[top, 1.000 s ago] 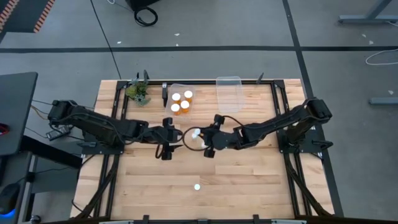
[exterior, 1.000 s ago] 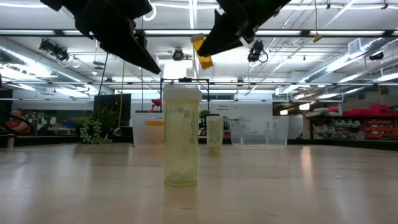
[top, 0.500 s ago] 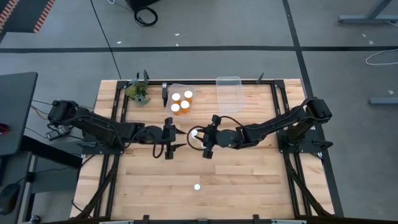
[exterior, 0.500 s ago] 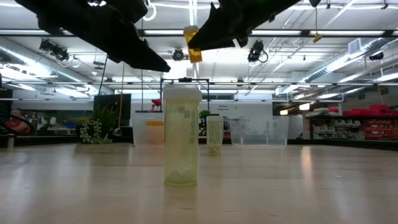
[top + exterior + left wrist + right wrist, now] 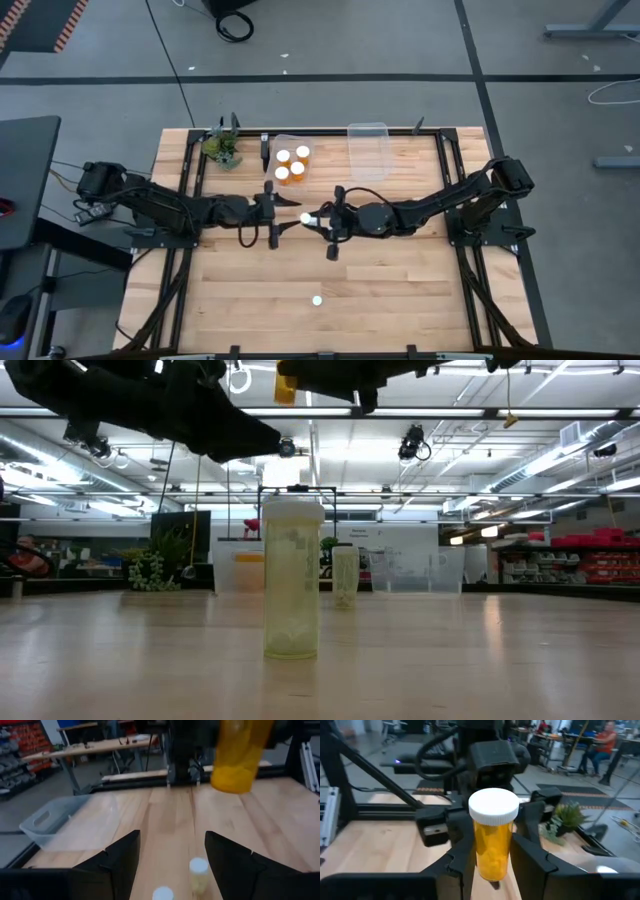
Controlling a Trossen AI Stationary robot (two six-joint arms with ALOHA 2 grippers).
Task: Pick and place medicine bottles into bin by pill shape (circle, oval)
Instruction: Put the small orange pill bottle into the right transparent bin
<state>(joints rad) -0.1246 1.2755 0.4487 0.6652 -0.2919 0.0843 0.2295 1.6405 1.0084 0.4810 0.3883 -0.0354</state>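
The right gripper (image 5: pixel 492 865) is clamped on an orange medicine bottle (image 5: pixel 493 840), its two fingers pressed to either side of the body below the white cap, and it holds the bottle in the air over the middle of the table (image 5: pixel 400 290). In the high view that bottle's cap (image 5: pixel 307 217) sits just in front of the left gripper (image 5: pixel 283 222), whose fingers stand apart and empty; the left wrist view shows the orange bottle above and to the right of that gap. This looks like a hand-over, or a presentation of the bottle so the pills can be read, though which of the two I cannot tell.

To do it well, the right arm should hold level and motionless while the left fingers come in around the body of the bottle, clear of the right fingers and below the cap. The right jaws should let go only once the left ones bear squarely on both sides.

Four capped bottles already stand in the left bin (image 5: pixel 291 160); the clear bin beside it (image 5: pixel 367 150) looks empty. A pale bottle (image 5: pixel 291 579) stands near the front of the table, a second (image 5: pixel 344 576) stands behind it, and a small green plant (image 5: pixel 222 148) is at the far left corner
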